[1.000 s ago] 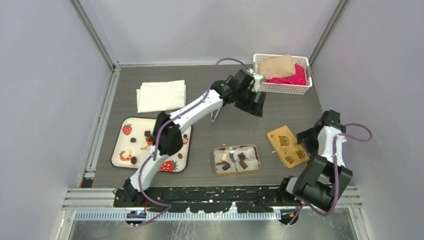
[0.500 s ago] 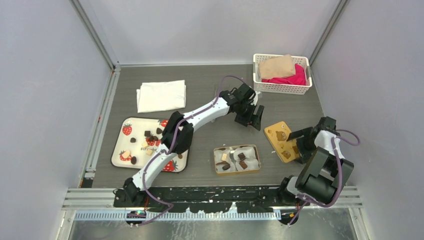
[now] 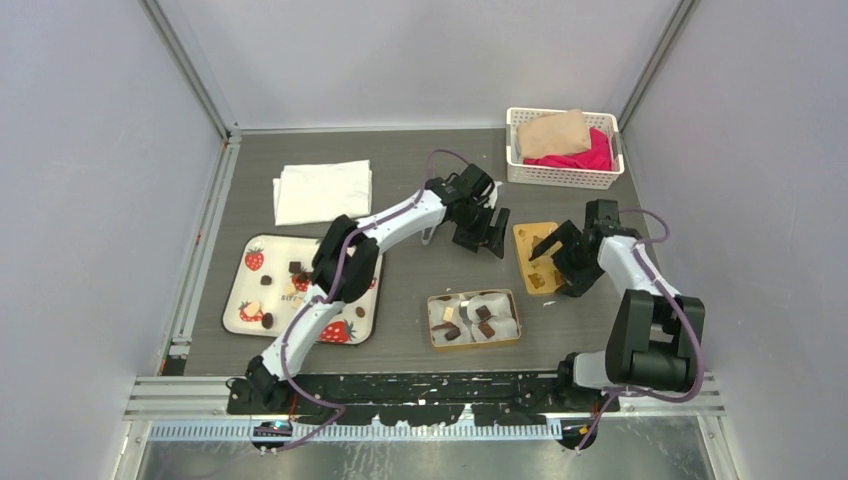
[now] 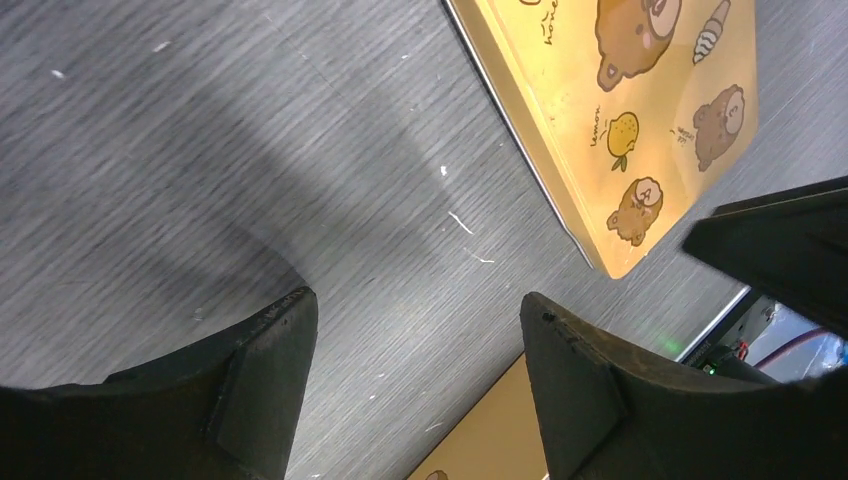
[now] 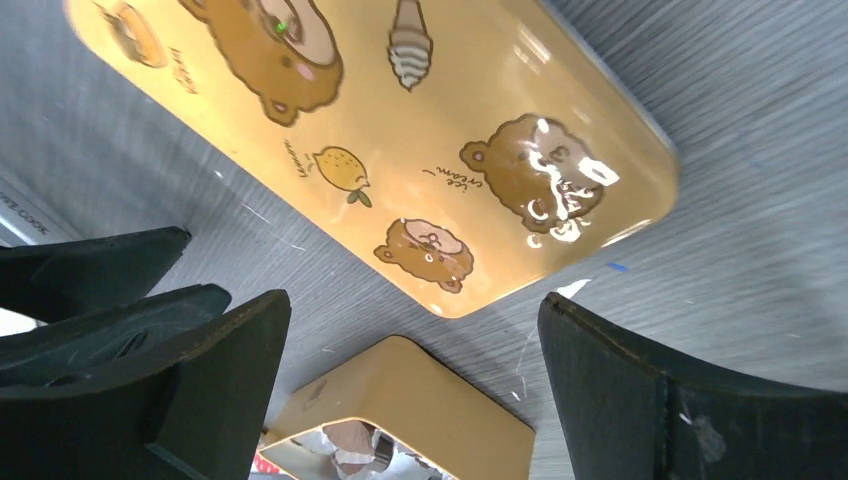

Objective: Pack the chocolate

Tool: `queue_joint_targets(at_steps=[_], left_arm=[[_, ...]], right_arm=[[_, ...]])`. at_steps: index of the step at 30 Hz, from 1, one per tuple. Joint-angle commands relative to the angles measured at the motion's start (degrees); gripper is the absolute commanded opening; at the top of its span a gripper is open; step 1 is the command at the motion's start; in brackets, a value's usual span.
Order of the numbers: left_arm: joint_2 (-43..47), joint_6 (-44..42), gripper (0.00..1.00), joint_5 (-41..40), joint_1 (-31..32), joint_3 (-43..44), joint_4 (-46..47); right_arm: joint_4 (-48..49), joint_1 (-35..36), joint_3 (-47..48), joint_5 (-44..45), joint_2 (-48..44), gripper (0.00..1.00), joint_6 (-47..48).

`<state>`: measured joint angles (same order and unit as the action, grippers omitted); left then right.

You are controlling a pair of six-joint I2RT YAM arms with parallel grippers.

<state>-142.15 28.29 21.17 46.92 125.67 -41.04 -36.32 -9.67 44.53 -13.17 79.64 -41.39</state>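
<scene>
Dark grey wood-grain table between pale walls, with the chocolate shared between two containers.

Nearest to the arm bases stands a shallow golden rectangular tin box. It is lined with white paper and holds several dark brown pieces and one cream-white piece. To its left, a white rounded tray printed with red strawberries carries more small dark pieces and a pale one. Its small writing is too small to read. Farther back lies a glossy golden-yellow lid with brown bear drawings, where the words "lemon" and "cream" can be read. The right gripper hovers above the lid's corner, its fingers spread wide and holding nothing. The left gripper is just beside the lid, also released and empty. Behind are a folded white cloth and a white plastic basket with beige and pink fabric inside.
</scene>
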Motion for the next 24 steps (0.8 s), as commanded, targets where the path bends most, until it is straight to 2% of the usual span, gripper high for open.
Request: queue_joint_targets(at_steps=[1,3,7,13,17,24], left_arm=[[3.4,1.5,0.75,-0.9,-0.5,1.6,-1.0],[3.0,3.0,0.75,-0.4,-0.5,2.1,-0.4],[1.0,6.5,0.74,0.2,-0.4,3.7,0.2],[-0.9,10.1,0.73,0.0,-0.2,4.0,0.1],[-1.7,11.2,0.73,0.0,-0.2,4.1,0.2],[-3.8,14.3,0.73,2.6,-0.4,4.2,2.0]], right_arm=[[-5.7,-0.8,6.3,9.9,-6.0,1.00,4.5],[-4.4,-2.8,7.1,15.0,-6.1,1.00,4.0],[1.6,-7.8,8.9,14.0,1.6,1.00,1.3],[4.1,-8.6,15.0,14.0,14.7,1.00,1.4],[6.7,-8.1,13.0,4.8,16.4,1.00,-0.6],[8.5,-7.3,7.8,-4.6,13.2,1.00,-1.6]])
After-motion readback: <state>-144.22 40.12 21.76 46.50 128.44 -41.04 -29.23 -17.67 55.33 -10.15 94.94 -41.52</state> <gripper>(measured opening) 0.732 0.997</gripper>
